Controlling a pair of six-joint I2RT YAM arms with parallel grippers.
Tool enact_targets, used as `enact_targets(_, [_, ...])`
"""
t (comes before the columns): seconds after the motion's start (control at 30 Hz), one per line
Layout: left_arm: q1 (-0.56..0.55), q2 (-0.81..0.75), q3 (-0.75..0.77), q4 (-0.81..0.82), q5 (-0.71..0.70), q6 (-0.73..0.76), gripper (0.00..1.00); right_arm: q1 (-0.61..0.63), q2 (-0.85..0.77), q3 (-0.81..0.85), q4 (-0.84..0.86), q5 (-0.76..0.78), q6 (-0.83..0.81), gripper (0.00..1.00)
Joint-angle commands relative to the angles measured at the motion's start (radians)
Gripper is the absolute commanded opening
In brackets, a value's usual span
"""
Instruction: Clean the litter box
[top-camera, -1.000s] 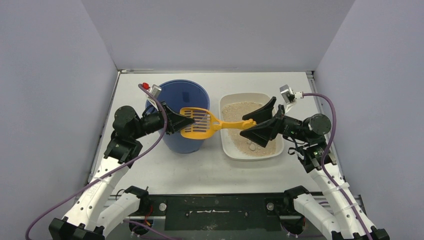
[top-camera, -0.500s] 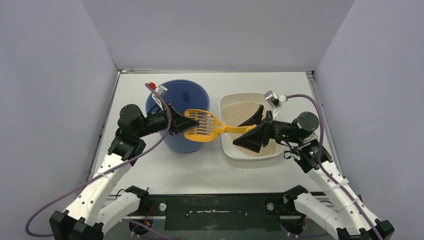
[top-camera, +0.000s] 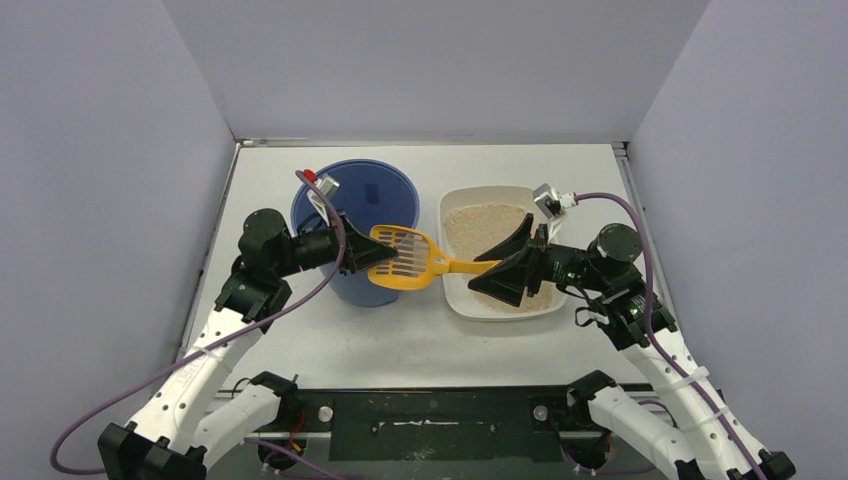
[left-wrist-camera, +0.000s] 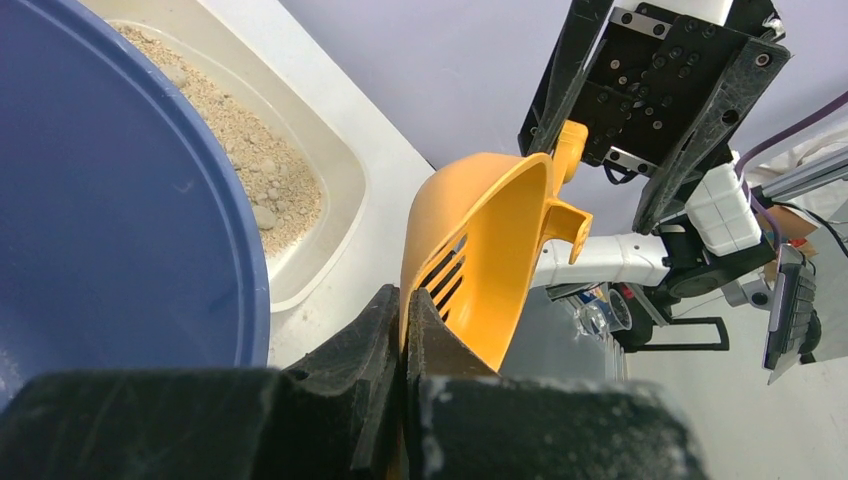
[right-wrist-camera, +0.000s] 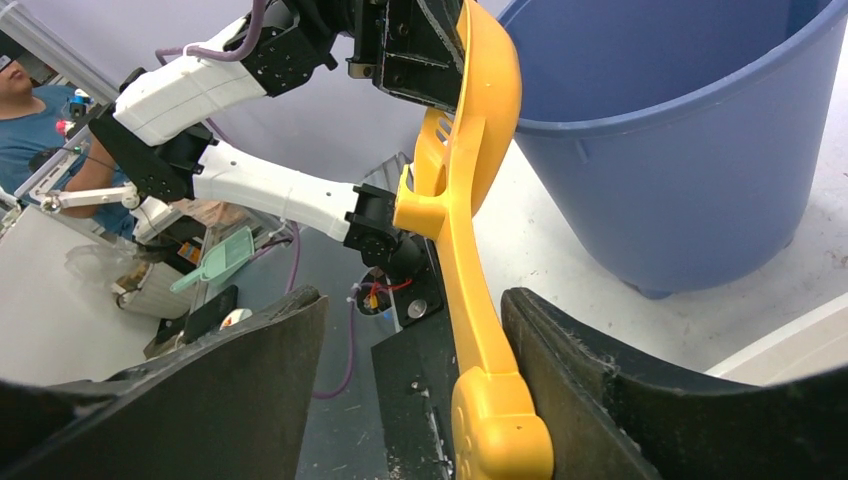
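Your L claw (top-camera: 392, 255) pinches scoop (top-camera: 410, 262) by its rim, over edge of blue bucket (top-camera: 355, 188). Your R claw (top-camera: 478, 272) stands spread round scoop handle, not clamped. Sandy litter box (top-camera: 490, 190) on table (top-camera: 330, 340), just right of bucket.

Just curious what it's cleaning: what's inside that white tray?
Tan sandy granules fill the litter box, with a few small lumps among them. The right gripper hangs over its near part, hiding whatever lies beneath.

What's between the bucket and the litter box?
The yellow scoop spans that gap above a bare table strip, between blue bucket and litter box; top view.
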Motion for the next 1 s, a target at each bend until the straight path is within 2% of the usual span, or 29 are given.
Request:
enact_targets(0.0, [-0.003, -0.029, 0.033, 0.005, 0.011, 0.023, 0.00, 0.008, -0.026, 0.035, -0.007, 0.017, -0.023, 0.63])
enact_targets(0.2, [-0.003, -0.035, 0.034, 0.013, 0.015, 0.008, 0.00, 0.008, -0.044, 0.021, -0.022, 0.025, -0.025, 0.62])
enact_targets(0.4, [-0.003, -0.040, 0.001, 0.116, 0.031, -0.076, 0.00, 0.008, -0.062, 0.003, -0.011, 0.032, -0.009, 0.61])
enact_targets(0.8, [-0.005, -0.049, -0.036, 0.160, 0.038, -0.117, 0.00, 0.008, -0.079, 0.003, 0.047, 0.047, 0.043, 0.50])
enact_targets(0.97, [-0.005, -0.046, -0.039, 0.161, 0.035, -0.118, 0.00, 0.007, -0.078, -0.006, 0.077, 0.052, 0.064, 0.41])
